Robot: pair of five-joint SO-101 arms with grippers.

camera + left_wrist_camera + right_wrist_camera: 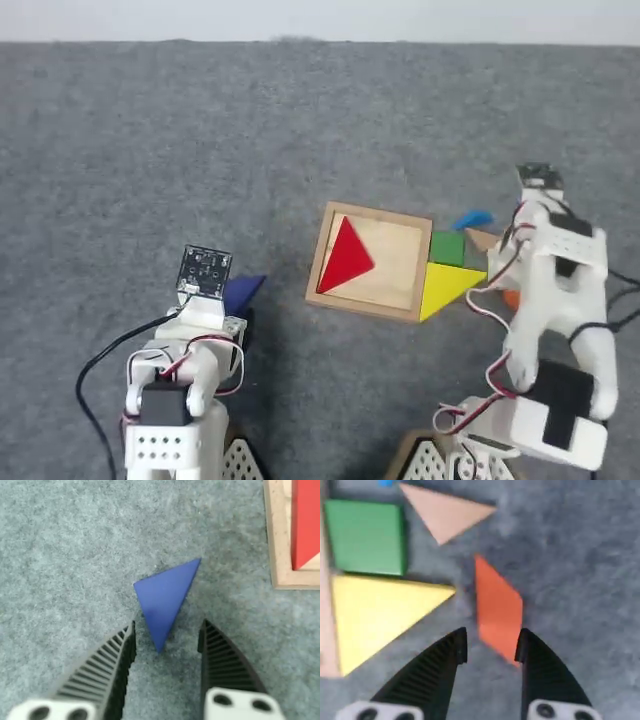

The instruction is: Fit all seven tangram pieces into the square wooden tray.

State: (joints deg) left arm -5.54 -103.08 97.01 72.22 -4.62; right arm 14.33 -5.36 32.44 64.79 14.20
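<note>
The square wooden tray (322, 258) lies mid-table with a red triangle (346, 254) inside it. A dark blue triangle (165, 598) rests on the grey mat to the tray's left; my left gripper (167, 632) is open, its fingers either side of the triangle's near tip. Right of the tray lie a green square (447, 248), a yellow triangle (447, 285), a tan triangle (444, 513) and a light blue piece (472, 219). An orange parallelogram (498, 609) lies flat, with my right gripper (490, 645) open around its near end.
Grey felt mat (200, 140) covers the table, with open room at the back and left. The tray's corner (282, 555) shows beside the dark blue triangle. Arm bases and cables (95, 370) sit at the front edge.
</note>
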